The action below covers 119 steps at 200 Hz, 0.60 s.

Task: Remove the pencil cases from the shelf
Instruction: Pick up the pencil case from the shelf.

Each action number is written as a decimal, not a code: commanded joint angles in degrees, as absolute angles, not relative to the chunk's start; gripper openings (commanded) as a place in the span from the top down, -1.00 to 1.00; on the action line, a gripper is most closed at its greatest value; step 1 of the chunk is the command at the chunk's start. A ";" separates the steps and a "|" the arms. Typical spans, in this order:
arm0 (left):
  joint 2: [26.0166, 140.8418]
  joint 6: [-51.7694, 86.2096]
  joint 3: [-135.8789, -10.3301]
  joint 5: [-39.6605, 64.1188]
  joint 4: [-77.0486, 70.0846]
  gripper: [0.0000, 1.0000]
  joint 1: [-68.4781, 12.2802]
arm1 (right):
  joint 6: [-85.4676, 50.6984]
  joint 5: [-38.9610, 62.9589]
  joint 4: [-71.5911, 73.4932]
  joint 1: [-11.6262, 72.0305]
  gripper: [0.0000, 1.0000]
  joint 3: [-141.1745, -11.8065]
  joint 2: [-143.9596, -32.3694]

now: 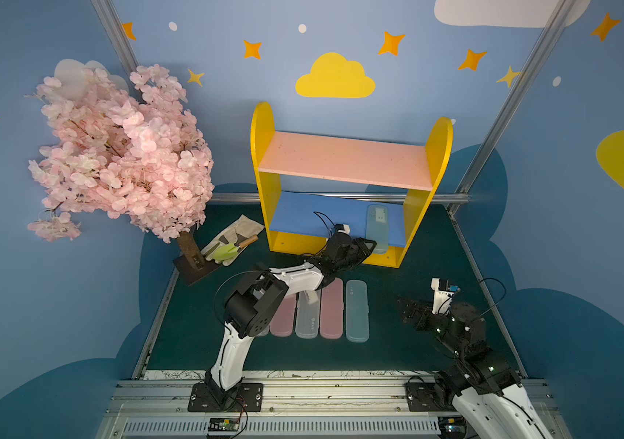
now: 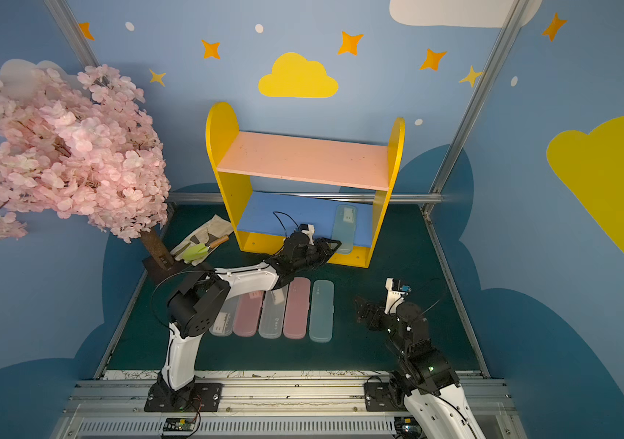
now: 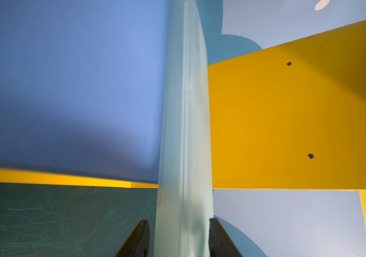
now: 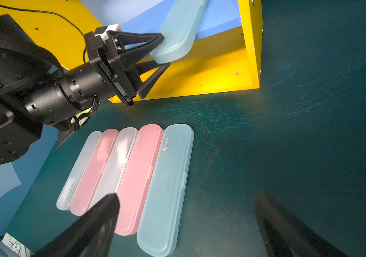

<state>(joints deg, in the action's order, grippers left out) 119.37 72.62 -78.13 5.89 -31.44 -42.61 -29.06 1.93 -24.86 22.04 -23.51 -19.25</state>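
You have one pale blue pencil case (image 4: 180, 33) left on shelf (image 1: 413, 228), lower blue board (image 1: 302, 216); long axis front-to-back, near end overhanging toward L gripper (image 4: 164, 50), which straddles it; pinch not confirmable. R gripper (image 4: 186, 197) splayed, well apart

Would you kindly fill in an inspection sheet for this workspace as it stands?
Surface: dark green mat, scratched, no spills seen.
Job's things: shelf upright, pink upper board bare; one pale blue case on the blue lower board, near end overhanging; five cases side by side on the mat.
Clutter: glove with a small green tool; blossom tree at the mat's corner.
End effectors: left end effector straddles the overhanging case's end, grip unclear; right end effector open, empty, above the mat.
Cables: black cable loops off the left wrist, apart from the cases.
Surroundings: blue walls with yellow cloud; metal frame rails.
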 commanded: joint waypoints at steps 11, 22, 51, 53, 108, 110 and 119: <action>120.86 72.86 -79.36 7.02 -33.26 0.32 -42.36 | -28.37 1.37 -26.11 21.84 -0.97 -23.42 -18.81; 120.87 72.93 -79.28 7.12 -33.41 0.40 -42.28 | -28.39 1.30 -26.06 21.85 -0.97 -23.43 -18.78; 120.54 73.25 -78.86 8.11 -34.60 0.56 -42.21 | -28.48 1.40 -26.02 21.79 -0.97 -23.53 -18.89; 120.51 73.22 -78.84 8.16 -34.67 0.58 -42.21 | -28.48 1.40 -26.02 21.80 -0.97 -23.55 -18.87; 114.93 72.33 -74.57 9.62 -38.15 0.80 -41.94 | -28.95 3.47 -25.08 21.79 -0.97 -24.04 -18.29; 114.69 72.33 -74.32 9.66 -38.21 0.80 -41.93 | -29.03 3.50 -25.01 21.84 -0.97 -24.07 -18.39; 113.26 72.25 -73.08 10.00 -38.79 0.82 -41.89 | -29.28 3.78 -24.79 21.80 -0.97 -24.17 -18.46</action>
<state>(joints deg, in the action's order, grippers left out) 117.97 73.71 -75.81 8.51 -37.04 -42.26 -29.12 2.70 -25.17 22.04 -23.51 -19.00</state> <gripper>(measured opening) 0.229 0.986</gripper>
